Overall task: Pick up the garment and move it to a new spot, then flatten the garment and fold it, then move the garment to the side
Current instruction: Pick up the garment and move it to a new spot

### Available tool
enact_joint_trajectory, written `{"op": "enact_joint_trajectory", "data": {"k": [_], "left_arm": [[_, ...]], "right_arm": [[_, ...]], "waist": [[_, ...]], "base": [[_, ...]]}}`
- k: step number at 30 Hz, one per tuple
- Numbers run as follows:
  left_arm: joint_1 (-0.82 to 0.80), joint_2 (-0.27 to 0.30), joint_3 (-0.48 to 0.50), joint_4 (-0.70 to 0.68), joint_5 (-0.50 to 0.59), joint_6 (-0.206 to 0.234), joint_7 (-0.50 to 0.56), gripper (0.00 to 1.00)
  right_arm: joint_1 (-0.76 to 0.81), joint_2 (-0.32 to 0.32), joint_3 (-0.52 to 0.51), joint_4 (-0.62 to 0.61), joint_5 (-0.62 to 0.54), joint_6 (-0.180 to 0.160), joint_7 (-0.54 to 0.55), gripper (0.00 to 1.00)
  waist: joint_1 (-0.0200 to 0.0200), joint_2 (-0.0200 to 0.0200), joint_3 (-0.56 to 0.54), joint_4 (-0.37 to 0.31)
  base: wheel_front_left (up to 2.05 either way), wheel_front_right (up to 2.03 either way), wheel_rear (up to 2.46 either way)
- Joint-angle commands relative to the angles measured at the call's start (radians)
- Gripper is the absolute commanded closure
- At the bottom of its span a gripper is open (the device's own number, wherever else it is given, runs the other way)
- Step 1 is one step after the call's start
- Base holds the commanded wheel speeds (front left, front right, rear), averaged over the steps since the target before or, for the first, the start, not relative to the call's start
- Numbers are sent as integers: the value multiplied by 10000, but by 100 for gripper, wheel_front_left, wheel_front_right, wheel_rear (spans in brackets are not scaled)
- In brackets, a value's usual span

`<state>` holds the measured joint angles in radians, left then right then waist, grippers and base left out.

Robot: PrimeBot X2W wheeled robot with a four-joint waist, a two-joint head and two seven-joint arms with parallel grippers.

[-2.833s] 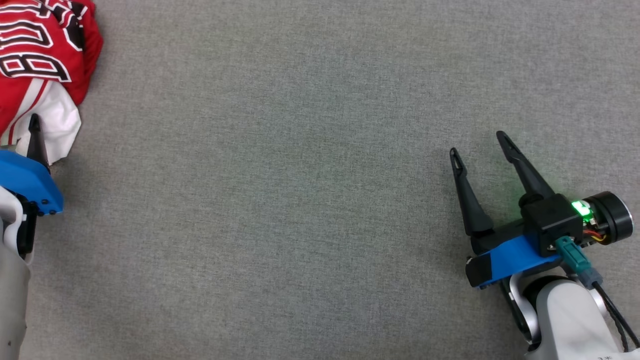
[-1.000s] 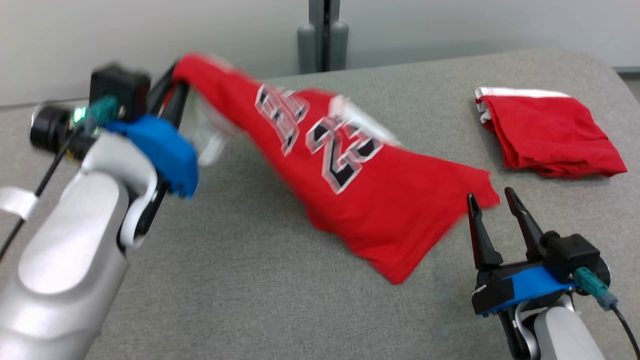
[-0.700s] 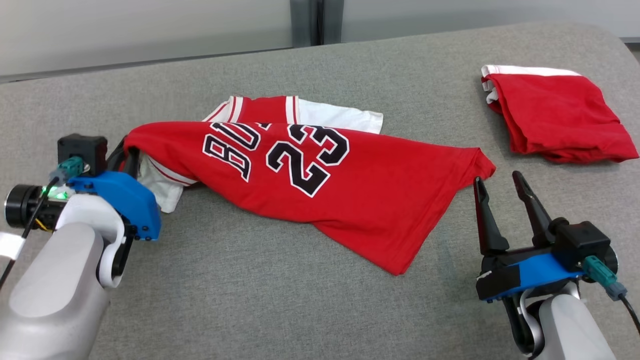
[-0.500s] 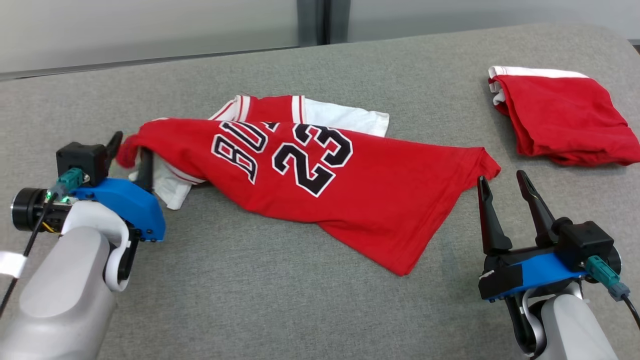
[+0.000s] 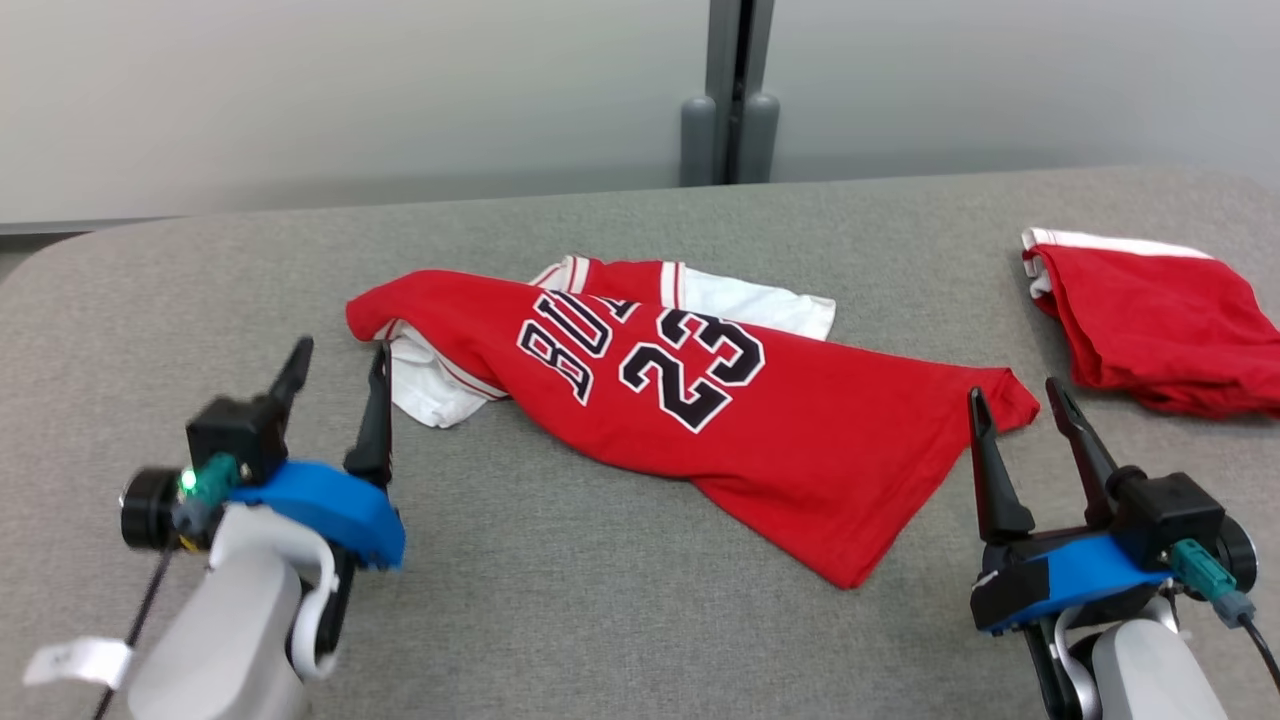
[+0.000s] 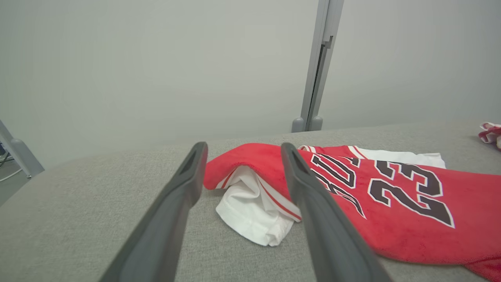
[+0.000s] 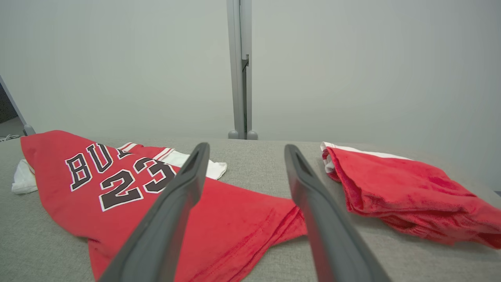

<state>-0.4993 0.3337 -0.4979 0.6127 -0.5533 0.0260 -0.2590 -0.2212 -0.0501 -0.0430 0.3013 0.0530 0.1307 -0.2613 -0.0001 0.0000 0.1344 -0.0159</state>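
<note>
Item 1. Left gripper (image 5: pixel 341 350): near-left part of the grey bench (image 5: pixel 560 610), jaws spread wide and empty, fingertips just short of the garment's left end.
Item 2. Garment (image 5: pixel 700 420), a red jersey lettered with a black "23": lies loose and rumpled across the middle of the bench, white fabric showing under its left end and along its far edge.
Item 3. Right gripper (image 5: pixel 1013 392): near right, jaws spread and empty, tips beside the garment's right corner.
Item 4. Second red garment (image 5: pixel 1160 320): folded, far right, apart from the jersey.
</note>
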Motion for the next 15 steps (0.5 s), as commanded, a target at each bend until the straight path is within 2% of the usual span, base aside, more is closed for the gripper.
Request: {"op": "enact_joint_trajectory", "data": {"k": [1,7,15], "left_arm": [[311,-62,64,-131,18,76,-61,0],[2000,-458,695,-1305,21,335,-67,0],[4109,-1027,2095,-2782,259,677,-71,0]], "right_arm": [[157,-9,-12,31,-37,1,-53,0],[618,-9,97,119,84,1,-54,0],[1236,-10,658,312,559,1,-52,0]], "waist": [[1,0,-91,46],[1,0,-499,347],[1,0,-857,377]], "base": [[0,0,0],[0,0,0],[0,0,0]]}}
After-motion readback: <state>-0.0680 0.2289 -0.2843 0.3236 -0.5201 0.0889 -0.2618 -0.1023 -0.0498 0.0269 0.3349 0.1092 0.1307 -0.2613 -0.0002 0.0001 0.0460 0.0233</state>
